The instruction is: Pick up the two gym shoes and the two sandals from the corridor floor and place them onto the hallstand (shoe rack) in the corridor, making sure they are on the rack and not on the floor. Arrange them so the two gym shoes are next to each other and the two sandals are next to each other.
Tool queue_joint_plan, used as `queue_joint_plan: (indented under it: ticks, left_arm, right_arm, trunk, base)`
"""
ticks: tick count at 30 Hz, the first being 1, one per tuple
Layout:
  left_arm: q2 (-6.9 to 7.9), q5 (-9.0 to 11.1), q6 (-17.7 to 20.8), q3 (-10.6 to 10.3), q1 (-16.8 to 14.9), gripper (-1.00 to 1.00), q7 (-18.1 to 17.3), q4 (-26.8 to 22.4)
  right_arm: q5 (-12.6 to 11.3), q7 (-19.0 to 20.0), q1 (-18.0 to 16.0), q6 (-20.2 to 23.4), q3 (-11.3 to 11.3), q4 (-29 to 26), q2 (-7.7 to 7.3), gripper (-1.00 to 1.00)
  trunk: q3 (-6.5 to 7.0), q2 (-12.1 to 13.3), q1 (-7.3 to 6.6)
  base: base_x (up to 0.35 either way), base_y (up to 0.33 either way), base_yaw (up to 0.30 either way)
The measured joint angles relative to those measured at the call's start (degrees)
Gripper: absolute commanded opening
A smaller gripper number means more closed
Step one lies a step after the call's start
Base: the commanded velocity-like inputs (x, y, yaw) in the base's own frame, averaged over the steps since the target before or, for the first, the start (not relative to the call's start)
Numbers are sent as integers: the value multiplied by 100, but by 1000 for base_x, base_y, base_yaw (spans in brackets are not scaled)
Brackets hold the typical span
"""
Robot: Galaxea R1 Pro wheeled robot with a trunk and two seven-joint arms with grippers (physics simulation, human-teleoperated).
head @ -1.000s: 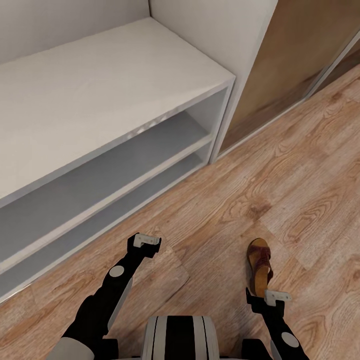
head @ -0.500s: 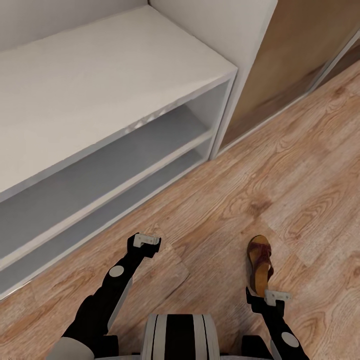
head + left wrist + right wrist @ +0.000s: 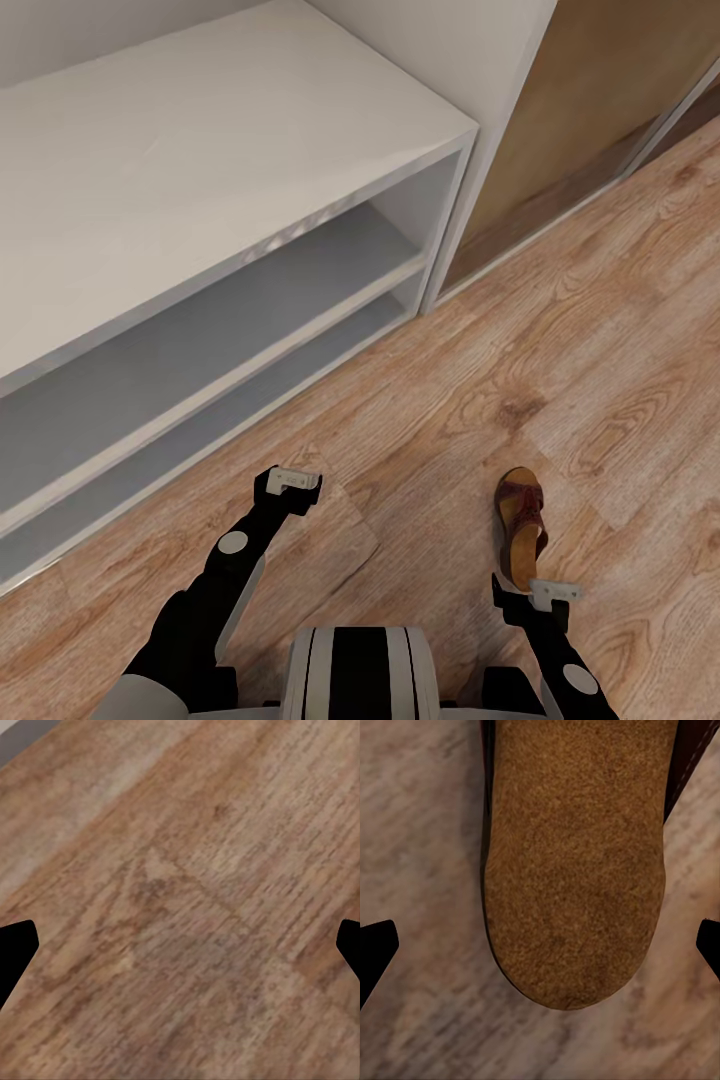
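One brown sandal (image 3: 522, 525) lies flat on the wood floor (image 3: 560, 360), toe end pointing away from the robot. The right gripper (image 3: 553, 594) hangs right over its heel end. From the right wrist camera, the tan footbed (image 3: 574, 862) sits between the two dark fingertips (image 3: 375, 949), which stand wide apart and touch nothing.

The left gripper (image 3: 293, 480) hangs over bare floor, well apart from the sandal. Its fingers (image 3: 15, 949) are spread wide too, with only wood planks (image 3: 187, 907) between them.

The pale shoe rack (image 3: 200, 170) stands ahead and to the left. Its flat top and two open tiers (image 3: 200, 330) hold nothing. To the right of the rack is a white upright panel (image 3: 480, 110), then a brown wall panel (image 3: 590, 110). Nothing lies on the floor between the sandal and the rack.
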Motion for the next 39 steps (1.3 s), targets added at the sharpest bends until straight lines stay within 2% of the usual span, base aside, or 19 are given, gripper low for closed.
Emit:
queue_joint_plan:
  ticks: [28, 39]
  left_arm:
    - [2, 19, -7, 1, 0, 100, 3, 1]
    - [-5, 0, 0, 0, 0, 100, 8, 0]
  right_arm:
    - [0, 0, 0, 0, 0, -3, 0, 100]
    - [0, 0, 0, -1, 0, -8, 0, 100]
  trunk:
    - [-51, 0, 0]
    - [-51, 0, -1]
  base:
    - [1, 0, -29]
    - [93, 0, -55]
